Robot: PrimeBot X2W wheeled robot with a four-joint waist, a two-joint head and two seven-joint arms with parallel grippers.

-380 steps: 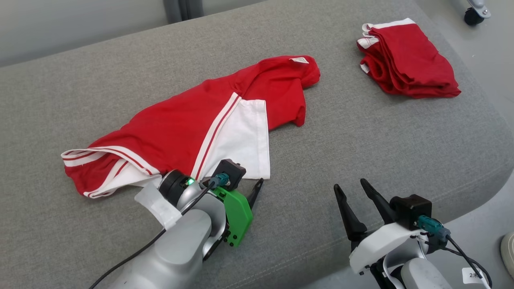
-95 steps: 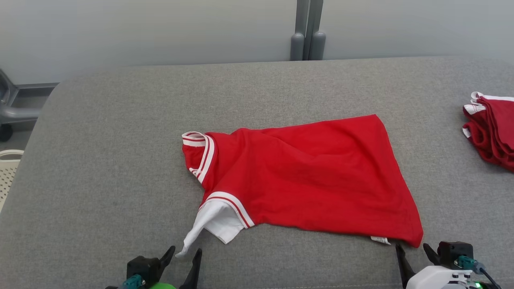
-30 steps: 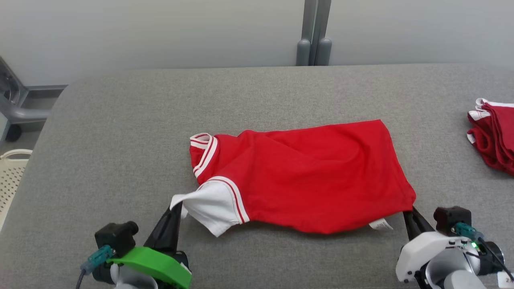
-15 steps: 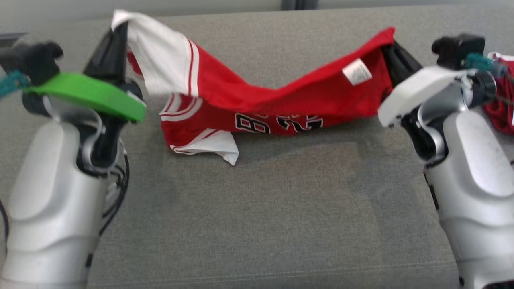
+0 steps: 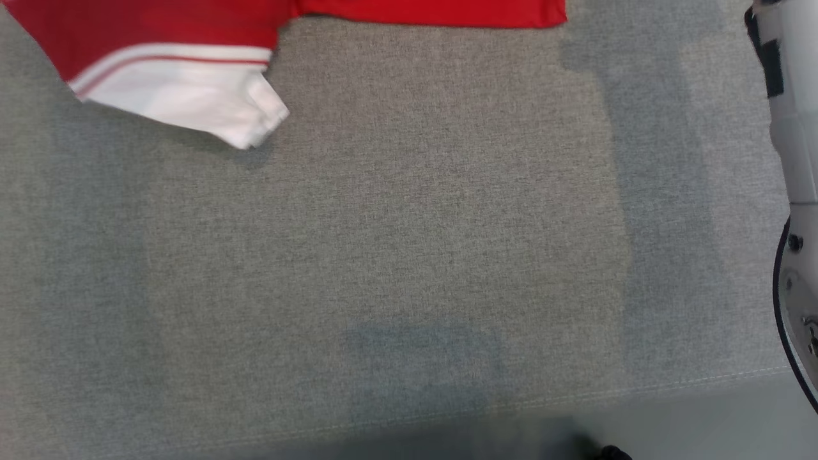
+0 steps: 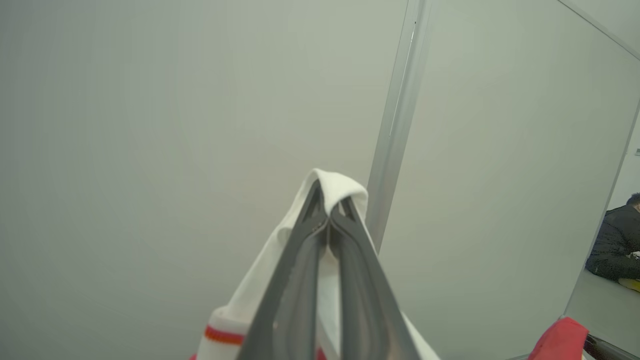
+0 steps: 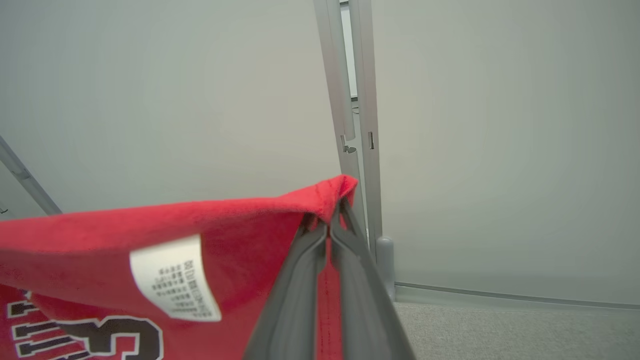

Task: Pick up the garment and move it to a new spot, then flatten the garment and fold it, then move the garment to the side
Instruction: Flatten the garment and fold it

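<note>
The garment [image 5: 160, 38], a red jersey with white sleeves, hangs in the air at the top of the head view, its lower edge and one white sleeve dangling above the grey cushion [image 5: 396, 243]. In the left wrist view my left gripper [image 6: 327, 200] is shut on a white sleeve corner of the garment [image 6: 345, 185]. My right gripper [image 7: 330, 212] is pinched shut on a red hem corner of the garment [image 7: 240, 220], close to a white care label [image 7: 172, 277] and black numerals. A pale part of my right arm [image 5: 792, 166] runs down the head view's right edge.
The grey cushion's front seam [image 5: 703, 380] crosses the lower right, with floor beyond. Both wrist views face a pale wall with a grey upright post [image 7: 357, 125]. A person in dark clothes [image 6: 617, 240] sits far off at the right edge of the left wrist view.
Both arms have raised the garment off the cushion since a second ago. The head camera has tilted down, and the left arm and the folded red pile have left the picture.
</note>
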